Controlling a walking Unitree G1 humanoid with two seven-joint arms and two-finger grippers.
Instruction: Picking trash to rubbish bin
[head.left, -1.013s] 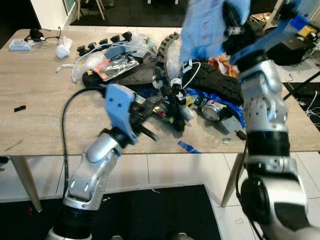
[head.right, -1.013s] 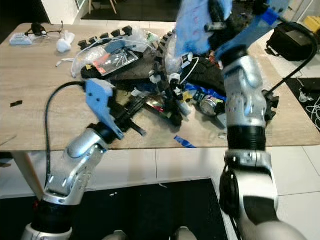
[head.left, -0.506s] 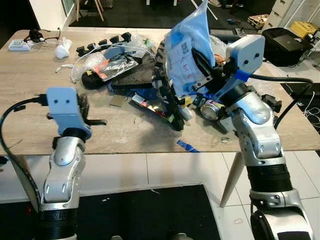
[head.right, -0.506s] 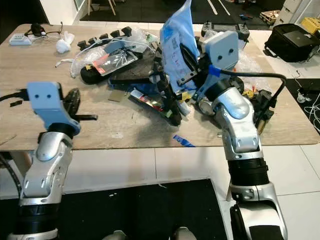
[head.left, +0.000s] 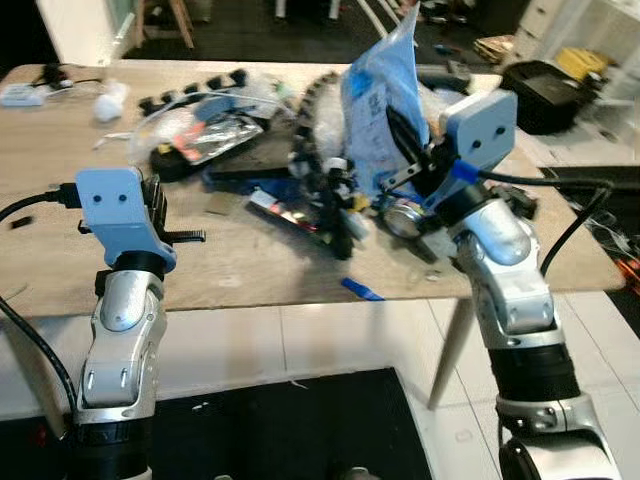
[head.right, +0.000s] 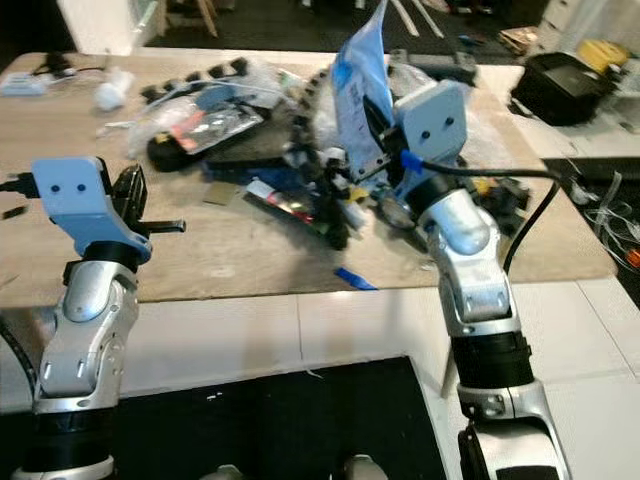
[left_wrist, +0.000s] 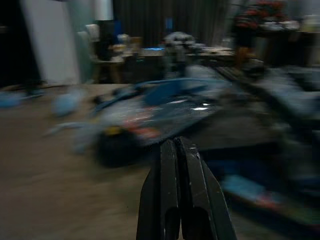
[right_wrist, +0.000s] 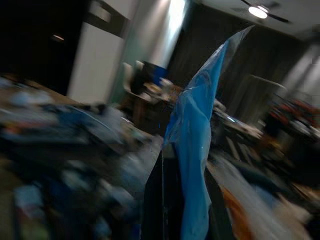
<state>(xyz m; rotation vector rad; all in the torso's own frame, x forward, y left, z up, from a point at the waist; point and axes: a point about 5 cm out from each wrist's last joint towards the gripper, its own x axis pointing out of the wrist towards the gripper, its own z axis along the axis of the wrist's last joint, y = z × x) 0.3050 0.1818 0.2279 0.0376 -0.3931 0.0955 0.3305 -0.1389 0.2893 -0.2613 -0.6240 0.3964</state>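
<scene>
The right gripper (head.left: 400, 125) grasps the blue plastic bag (head.left: 378, 95) above the table (head.left: 60, 270); the left gripper (left_wrist: 175, 150) is clenched, empty. Next comes carrying it to a bin, I think

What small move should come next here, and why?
Probably lift the right tool up and away from the table: it is shut on the blue bag, which stands above the pile. The left tool is shut and empty.
</scene>
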